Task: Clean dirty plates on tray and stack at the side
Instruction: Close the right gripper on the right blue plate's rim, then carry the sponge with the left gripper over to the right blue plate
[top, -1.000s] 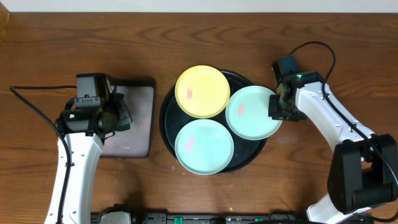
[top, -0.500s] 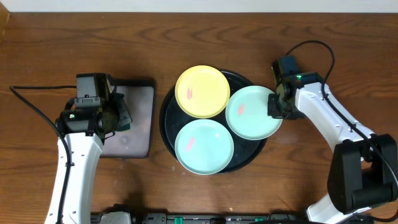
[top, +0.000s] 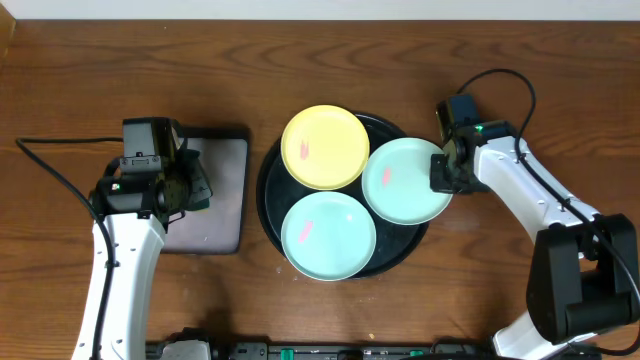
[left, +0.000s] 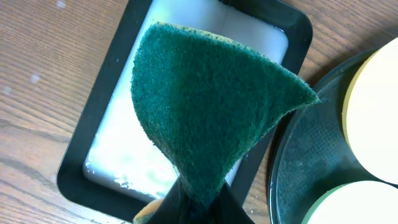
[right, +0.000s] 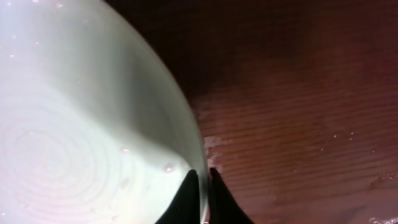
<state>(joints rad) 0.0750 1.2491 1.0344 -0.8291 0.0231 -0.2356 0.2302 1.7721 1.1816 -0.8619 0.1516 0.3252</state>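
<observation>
At the right edge of the large round black tray (top: 264, 186), the right claw (top: 443, 172) pinches the rim of the mint-teal round plastic plate (top: 405, 182), lying leftward; left claw (left: 196, 200) grasps a green scouring pad (left: 205, 99).

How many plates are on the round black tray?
3: the yellow plate at the far side of the tray, the near mint plate in front, and the right mint plate, its rim pinched by the right gripper. None seem hidden.

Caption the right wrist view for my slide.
Right gripper shut on the rim of the mint-teal plate, wooden table beside.
</observation>
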